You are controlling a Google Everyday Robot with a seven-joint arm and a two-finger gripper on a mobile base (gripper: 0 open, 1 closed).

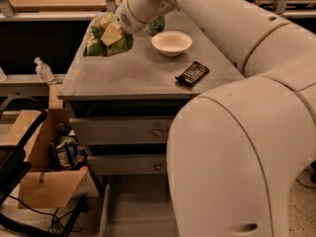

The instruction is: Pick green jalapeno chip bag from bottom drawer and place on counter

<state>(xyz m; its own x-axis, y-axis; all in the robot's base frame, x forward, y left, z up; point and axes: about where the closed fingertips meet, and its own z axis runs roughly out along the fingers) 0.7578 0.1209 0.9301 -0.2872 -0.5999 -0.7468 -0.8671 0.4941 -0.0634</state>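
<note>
The green jalapeno chip bag [101, 42] is at the back left corner of the grey counter [138, 73], crumpled and touching or just above the top. My gripper [111, 34] comes in from the right over the counter and is opening at the bag's upper right part. The bottom drawer [136, 211] stands pulled open at the foot of the cabinet, its bare floor showing; my arm's big white body hides its right half.
On the counter are a white bowl [171, 42], a flat black packet [192, 73] and a green can [157, 24] behind my wrist. A cardboard box [42, 184] with snack bags, a bottle [43, 70] and a black chair frame are on the left.
</note>
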